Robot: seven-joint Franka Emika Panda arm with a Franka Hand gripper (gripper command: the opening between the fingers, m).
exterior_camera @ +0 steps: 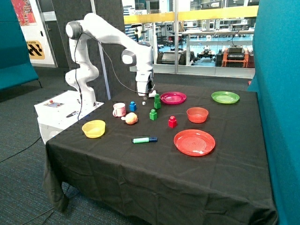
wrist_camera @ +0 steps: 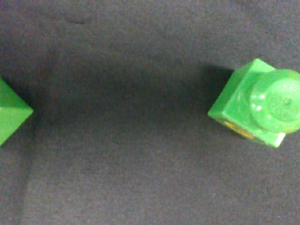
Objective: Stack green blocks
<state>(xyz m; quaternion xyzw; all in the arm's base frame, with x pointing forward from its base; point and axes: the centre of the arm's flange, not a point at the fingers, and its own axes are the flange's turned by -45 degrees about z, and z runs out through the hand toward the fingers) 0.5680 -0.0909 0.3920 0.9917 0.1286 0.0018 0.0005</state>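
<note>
From the outside, the gripper [exterior_camera: 146,95] hangs just above the black table [exterior_camera: 140,164]; I cannot tell how its fingers stand. Near the pink plate [exterior_camera: 173,97] stands a green stack [exterior_camera: 157,101]; one green block [exterior_camera: 153,115] sits alone. The pink plate holds nothing. In the wrist view, two green bricks [wrist_camera: 255,105] lie apart on the cloth.

A green block [wrist_camera: 255,105] with a round stud on top stands on the black cloth [wrist_camera: 131,154]. Well apart from it, the corner of another green block [wrist_camera: 11,115] shows at the picture's edge.
</note>
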